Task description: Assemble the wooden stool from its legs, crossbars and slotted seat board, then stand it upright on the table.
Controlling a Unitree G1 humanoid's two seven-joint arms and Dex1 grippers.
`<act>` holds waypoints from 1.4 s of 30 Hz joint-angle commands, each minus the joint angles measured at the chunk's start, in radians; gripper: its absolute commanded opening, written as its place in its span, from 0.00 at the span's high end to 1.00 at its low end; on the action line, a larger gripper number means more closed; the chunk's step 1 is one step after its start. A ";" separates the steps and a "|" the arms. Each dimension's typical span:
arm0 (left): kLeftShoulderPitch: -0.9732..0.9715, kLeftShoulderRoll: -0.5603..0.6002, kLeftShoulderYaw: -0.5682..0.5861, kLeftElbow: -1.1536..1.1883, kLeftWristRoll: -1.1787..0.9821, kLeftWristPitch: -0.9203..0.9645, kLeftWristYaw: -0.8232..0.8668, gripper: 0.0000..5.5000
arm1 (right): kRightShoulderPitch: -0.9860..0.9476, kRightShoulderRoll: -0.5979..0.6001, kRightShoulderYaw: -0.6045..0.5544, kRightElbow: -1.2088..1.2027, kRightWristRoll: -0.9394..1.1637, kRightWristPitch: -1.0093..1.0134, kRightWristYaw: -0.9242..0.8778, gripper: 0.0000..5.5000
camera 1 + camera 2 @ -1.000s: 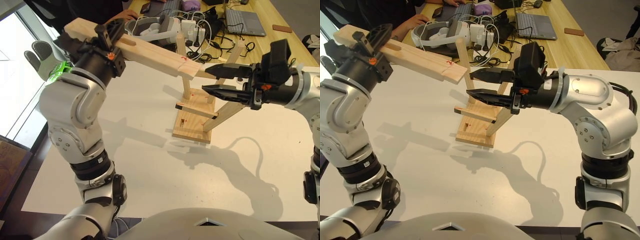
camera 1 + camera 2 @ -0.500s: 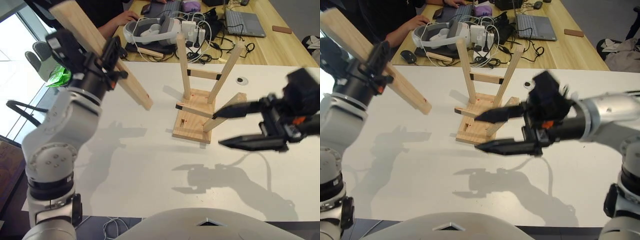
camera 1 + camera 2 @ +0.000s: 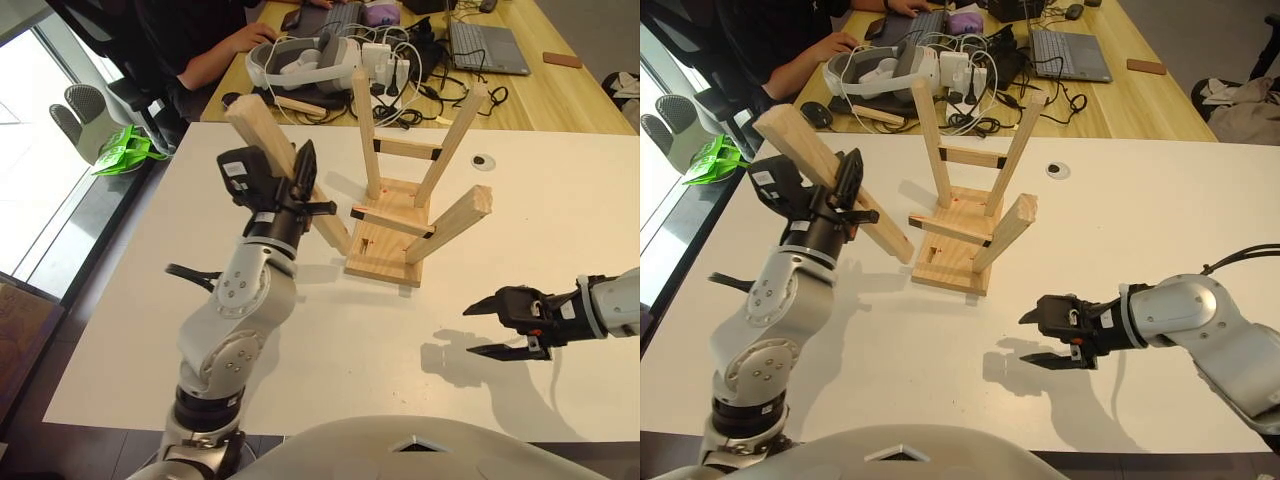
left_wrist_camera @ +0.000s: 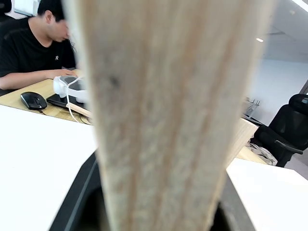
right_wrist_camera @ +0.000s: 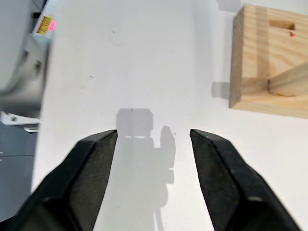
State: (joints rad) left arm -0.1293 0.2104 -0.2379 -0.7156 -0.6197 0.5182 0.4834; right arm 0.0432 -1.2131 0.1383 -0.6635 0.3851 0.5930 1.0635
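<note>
While the left gripper [image 3: 305, 185] is clamping a pale wooden leg [image 3: 252, 128] mid-length, a sound hold for stiff, probably light timber, tilted just beside the upside-down slotted pale wooden seat board [image 3: 385, 262] on the white table [image 3: 330, 340], the right gripper [image 3: 472, 330] is hanging spread and empty, well apart.

The blurred wooden leg [image 4: 168, 120] covers most of the left claw [image 3: 832, 185]; the seat board [image 5: 255, 57] is cut off.

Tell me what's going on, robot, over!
Left gripper shut on fourth leg, tilted beside stool. Right gripper open, empty, low over table. That stool upside down, three legs on.
</note>
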 commanded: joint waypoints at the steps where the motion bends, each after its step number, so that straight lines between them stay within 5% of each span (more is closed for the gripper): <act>1: 0.019 -0.013 -0.068 0.030 0.164 -0.015 -0.039 0.82 | -0.118 0.137 0.058 0.063 -0.045 0.016 -0.079 0.49; 11: 0.034 -0.095 -0.063 0.091 0.368 -0.036 -0.124 0.82 | -0.171 0.430 0.079 0.075 -0.007 0.178 -0.330 0.49; 17: 0.032 -0.137 -0.031 0.121 0.419 -0.041 -0.174 0.82 | -0.210 0.424 0.134 0.181 -0.185 0.083 -0.390 0.49; 26: 0.009 -0.272 -0.095 0.243 0.497 -0.146 -0.224 0.82 | -0.097 0.285 0.138 -0.039 -0.037 0.107 -0.126 0.49; 31: 0.051 -0.341 -0.078 0.287 0.476 -0.258 -0.226 0.82 | -0.079 0.222 0.062 -0.093 0.078 0.132 -0.031 0.49; 34: 0.078 -0.344 -0.086 0.322 0.480 -0.312 -0.221 0.82 | -0.117 0.250 -0.095 -0.092 0.349 0.223 -0.004 0.49; 36: 0.087 -0.344 -0.090 0.333 0.483 -0.333 -0.219 0.82 | -0.191 0.316 -0.202 -0.048 0.576 0.286 -0.076 0.49; 39: 0.086 -0.348 -0.092 0.347 0.486 -0.355 -0.219 0.82 | -0.391 0.459 -0.305 0.111 0.961 0.260 -0.427 0.49; 42: 0.077 -0.346 -0.088 0.363 0.483 -0.374 -0.224 0.82 | -0.585 0.629 -0.362 0.233 1.041 0.134 -0.835 0.49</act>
State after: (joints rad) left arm -0.0450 -0.0412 -0.3172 -0.3764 -0.1433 0.1711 0.2584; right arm -0.3776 -0.7139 -0.1544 -0.5293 1.3402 0.8125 0.5391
